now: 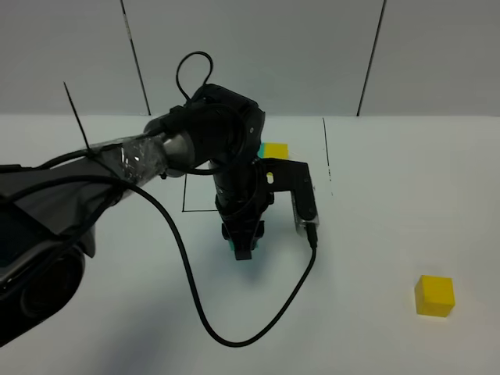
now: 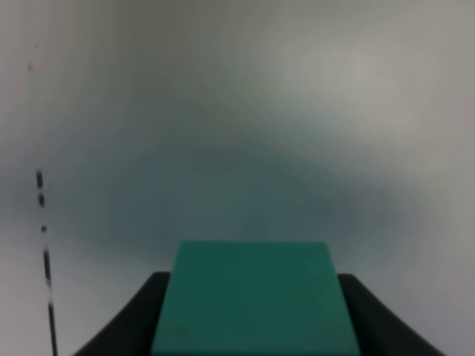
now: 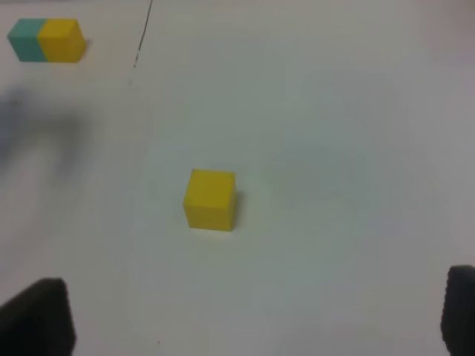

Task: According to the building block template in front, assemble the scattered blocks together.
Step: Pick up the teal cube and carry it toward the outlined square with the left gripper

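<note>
left gripper (image 1: 244, 250) clamped on the teal cube (image 2: 252, 297), low over the white table (image 1: 375, 234), just in front of the template (image 3: 46, 40). right gripper (image 3: 249, 315) jaws wide apart, nothing between them. yellow cube (image 3: 211, 199) sits alone on the table, well apart from the teal cube.

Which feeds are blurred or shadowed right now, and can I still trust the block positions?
Exterior high: sharp, evenly lit, though the left arm covers most of the template. Left wrist: out of focus, teal cube soft-edged between the fingers, broad shadow beyond. Right wrist: slightly soft, yellow cube readable.
</note>
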Controlling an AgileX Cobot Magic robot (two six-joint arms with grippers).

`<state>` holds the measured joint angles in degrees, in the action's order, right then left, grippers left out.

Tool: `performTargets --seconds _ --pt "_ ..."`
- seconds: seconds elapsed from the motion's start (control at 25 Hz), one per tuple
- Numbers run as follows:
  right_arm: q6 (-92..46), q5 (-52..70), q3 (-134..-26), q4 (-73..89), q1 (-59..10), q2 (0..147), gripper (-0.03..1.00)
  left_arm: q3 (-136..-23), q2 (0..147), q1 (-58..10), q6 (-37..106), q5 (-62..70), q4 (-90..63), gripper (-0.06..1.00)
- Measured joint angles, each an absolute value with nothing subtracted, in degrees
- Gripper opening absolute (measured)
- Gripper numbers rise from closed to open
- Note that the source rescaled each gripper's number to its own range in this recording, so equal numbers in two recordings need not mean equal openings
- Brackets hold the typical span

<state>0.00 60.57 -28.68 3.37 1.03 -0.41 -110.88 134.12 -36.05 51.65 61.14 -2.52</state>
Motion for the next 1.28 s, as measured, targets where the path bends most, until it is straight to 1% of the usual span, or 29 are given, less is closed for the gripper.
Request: performTargets --seconds 0.64,1.28 --pt "0.0 60.57 -28.68 3.37 1.03 -0.41 1.0 -113.45 138.58 -38.65 54.39 59.94 -2.44 0.0" --pt "0.0 60.57 -28.68 3.37 1.03 -0.41 1.0 -113.54 139.74 -38.81 54.58 60.87 0.0 0.0"
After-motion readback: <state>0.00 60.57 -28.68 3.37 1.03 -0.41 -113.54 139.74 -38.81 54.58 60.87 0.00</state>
